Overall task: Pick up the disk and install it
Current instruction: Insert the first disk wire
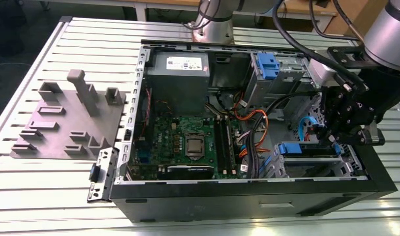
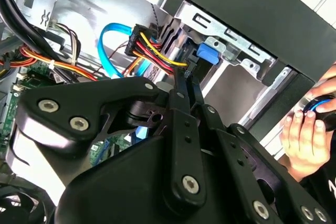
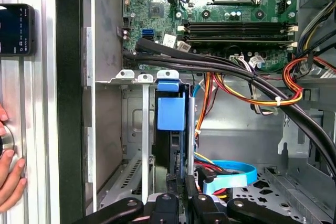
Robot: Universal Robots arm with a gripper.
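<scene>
The disk (image 1: 299, 149) sits in the lower drive cage of the open computer case (image 1: 252, 196), at the exterior view's right. Its bright blue bracket (image 3: 171, 109) shows in the first wrist view between the cage's metal rails, with the disk's dark edge running toward my fingers. The same bracket (image 2: 207, 54) appears in the second wrist view. My gripper (image 1: 335, 142) hangs over that cage. Its two black fingers (image 2: 184, 85) lie close together, shut, with their tips at the disk's near end beside the power plug. Whether they pinch any part of it is hidden.
Orange, yellow and black cables (image 3: 252, 85) and a light blue data cable (image 3: 231, 174) crowd the cage. The motherboard (image 1: 186, 142), a grey box with a white sticker (image 1: 180, 73) and a small blue latch (image 1: 268, 66) lie in the case. A person's hand (image 2: 302, 140) rests outside it. A grey fixture plate (image 1: 62, 123) lies at the left.
</scene>
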